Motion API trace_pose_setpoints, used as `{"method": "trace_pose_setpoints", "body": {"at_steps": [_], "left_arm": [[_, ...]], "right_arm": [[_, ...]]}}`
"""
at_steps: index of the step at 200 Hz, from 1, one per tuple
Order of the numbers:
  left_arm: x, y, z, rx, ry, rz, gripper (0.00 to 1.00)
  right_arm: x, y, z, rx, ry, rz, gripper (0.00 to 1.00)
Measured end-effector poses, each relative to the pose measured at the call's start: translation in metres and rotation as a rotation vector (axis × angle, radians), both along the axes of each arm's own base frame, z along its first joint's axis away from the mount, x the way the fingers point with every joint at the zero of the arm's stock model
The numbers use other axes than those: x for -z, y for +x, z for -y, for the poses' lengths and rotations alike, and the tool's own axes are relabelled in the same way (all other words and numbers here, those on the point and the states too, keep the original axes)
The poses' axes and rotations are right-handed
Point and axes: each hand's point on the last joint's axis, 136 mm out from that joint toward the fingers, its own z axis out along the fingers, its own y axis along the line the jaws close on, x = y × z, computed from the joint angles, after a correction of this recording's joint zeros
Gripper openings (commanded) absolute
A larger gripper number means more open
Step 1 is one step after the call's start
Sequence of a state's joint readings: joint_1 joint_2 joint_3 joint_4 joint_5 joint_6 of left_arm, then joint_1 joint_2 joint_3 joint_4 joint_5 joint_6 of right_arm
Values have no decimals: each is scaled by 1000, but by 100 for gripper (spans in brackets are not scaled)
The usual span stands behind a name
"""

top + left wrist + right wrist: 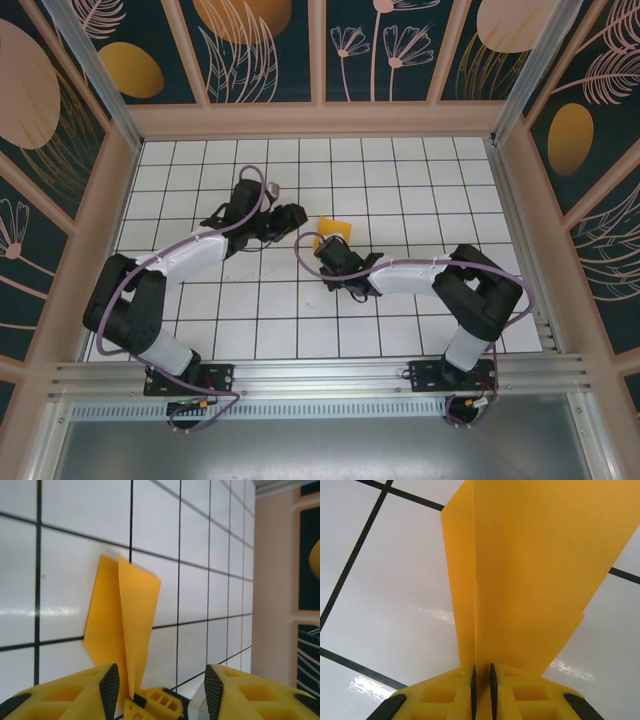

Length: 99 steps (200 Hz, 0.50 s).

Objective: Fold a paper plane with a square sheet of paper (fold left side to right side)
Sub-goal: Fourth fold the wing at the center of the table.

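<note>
Near the middle of the white tiled counter (180, 180), the left tool (161, 689) stands spread, its pads apart just beside the folded orange-yellow paper (334, 229); to the right, the right tool (482, 680) is closing around the paper's near edge
</note>
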<state>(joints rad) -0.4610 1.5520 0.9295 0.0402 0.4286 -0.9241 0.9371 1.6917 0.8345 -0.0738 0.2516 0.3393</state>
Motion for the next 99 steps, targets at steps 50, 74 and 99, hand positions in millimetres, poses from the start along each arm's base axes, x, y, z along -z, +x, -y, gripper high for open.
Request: {"method": "trace_pose_setpoints", "body": {"at_steps": [50,74,99], "left_arm": [[7,-3,-10,-9,-1,-6,51],[17,-8,-4,16,-10,-26,51],[29,-14,16,72,-20,-46,47]], "right_arm": [[5,0,7,5,78,-37,10],[5,-1,18,11,135,-71,10],[2,-2,22,6,199,-103,9]]}}
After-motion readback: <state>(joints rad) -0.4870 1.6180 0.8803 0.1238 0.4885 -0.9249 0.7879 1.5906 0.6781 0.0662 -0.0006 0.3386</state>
